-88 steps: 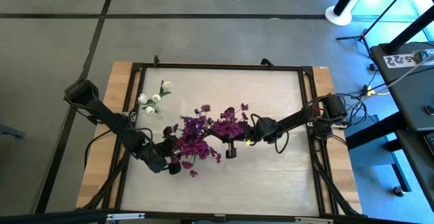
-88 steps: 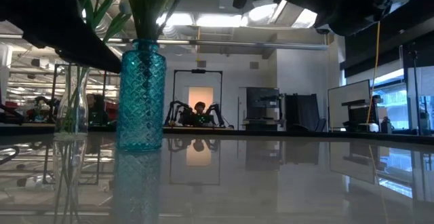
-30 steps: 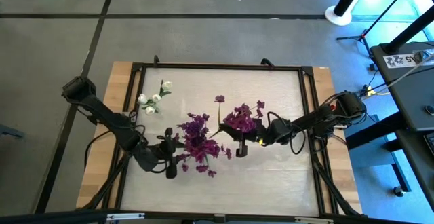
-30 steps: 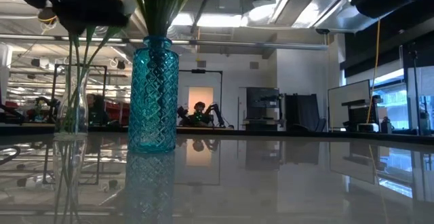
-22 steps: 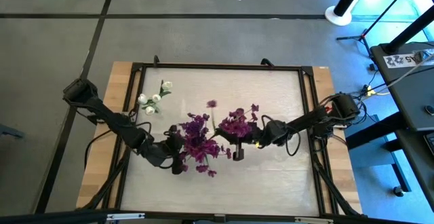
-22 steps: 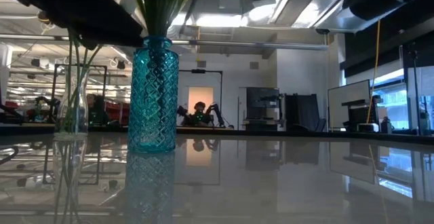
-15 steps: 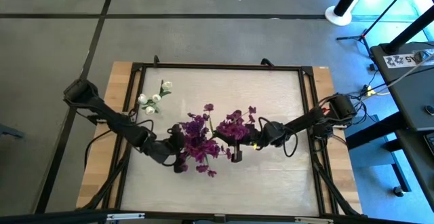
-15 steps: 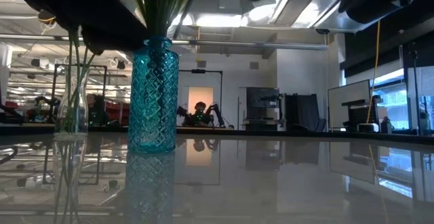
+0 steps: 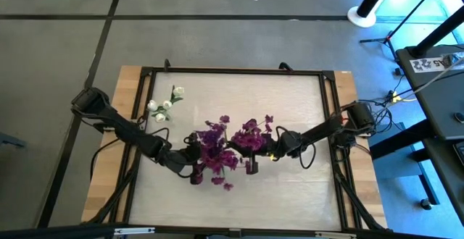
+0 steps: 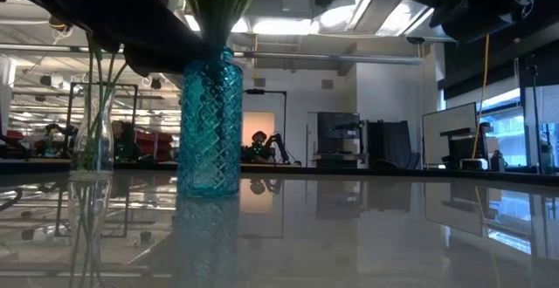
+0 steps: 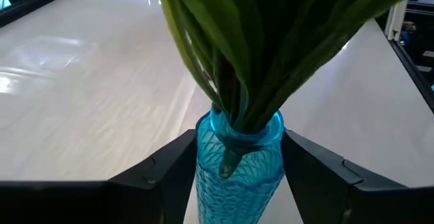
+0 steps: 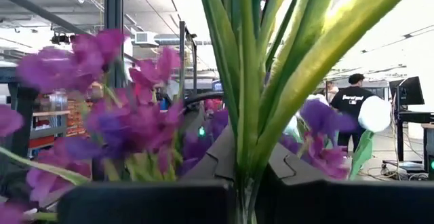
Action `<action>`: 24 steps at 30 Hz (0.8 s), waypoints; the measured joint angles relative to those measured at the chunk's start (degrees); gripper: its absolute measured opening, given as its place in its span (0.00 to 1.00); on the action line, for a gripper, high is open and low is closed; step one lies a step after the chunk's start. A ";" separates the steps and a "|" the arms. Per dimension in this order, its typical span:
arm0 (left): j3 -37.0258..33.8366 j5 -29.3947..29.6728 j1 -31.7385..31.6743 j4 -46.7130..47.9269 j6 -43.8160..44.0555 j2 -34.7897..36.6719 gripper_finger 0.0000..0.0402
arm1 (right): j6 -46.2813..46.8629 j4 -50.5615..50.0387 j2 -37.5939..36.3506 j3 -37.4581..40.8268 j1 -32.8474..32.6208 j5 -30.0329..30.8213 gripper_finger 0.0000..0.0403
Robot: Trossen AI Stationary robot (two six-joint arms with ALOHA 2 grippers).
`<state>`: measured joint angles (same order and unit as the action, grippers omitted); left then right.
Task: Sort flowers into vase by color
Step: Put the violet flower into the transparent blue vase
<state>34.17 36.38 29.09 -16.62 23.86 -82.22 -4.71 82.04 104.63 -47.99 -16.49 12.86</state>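
A blue glass vase (image 10: 208, 122) stands on the table and holds purple flowers (image 9: 212, 151) on green stems. My left gripper (image 9: 197, 169) reaches it from the table's left, open, with one finger on each side of the vase (image 11: 237, 176) below its rim. My right gripper (image 9: 250, 164) is just to the right of the vase, shut on a purple flower sprig (image 9: 250, 134) whose blossoms stand above the fingers. White flowers (image 9: 163, 105) stand in a clear vase (image 10: 87, 131) at the far left. My left gripper has the vase's upper wall (image 11: 203, 149) between its open fingers, which slant down from the table's left. Both inner sides lie close against the glass; a firm touch cannot be told. The vase stands upright on the table. My right gripper pinches the sprig's green stems (image 12: 245, 163) at their lower end between its two fingers. The fingers slant upward from the table's right. The sprig is clear of the table, stems rising out of the hold and blossoms on top.
A black frame (image 9: 232, 71) runs around the white table top. The clear vase of white flowers stands beyond the left arm, toward the far left corner. Bare table top (image 9: 290, 195) lies near the front and at the far right.
My left gripper has gone toward the table's right, up to the blue vase, and now has it between its fingers. The vase has slid a little toward the right and stays upright. My right gripper has carried its purple sprig slightly rightward, still close to the vase's bunch.
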 joint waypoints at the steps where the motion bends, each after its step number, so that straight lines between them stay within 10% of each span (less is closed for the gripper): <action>1: 0.00 0.02 -0.23 0.00 0.00 0.00 0.51 | 0.27 0.19 0.45 -0.06 0.00 0.00 0.04; 24: 0.00 0.20 -3.77 0.26 -0.59 0.02 0.39 | 1.48 -22.11 -0.34 -3.99 0.02 4.89 0.04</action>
<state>34.17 36.58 25.32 -16.36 23.26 -82.19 -3.23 59.92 104.29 -51.99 -16.47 17.75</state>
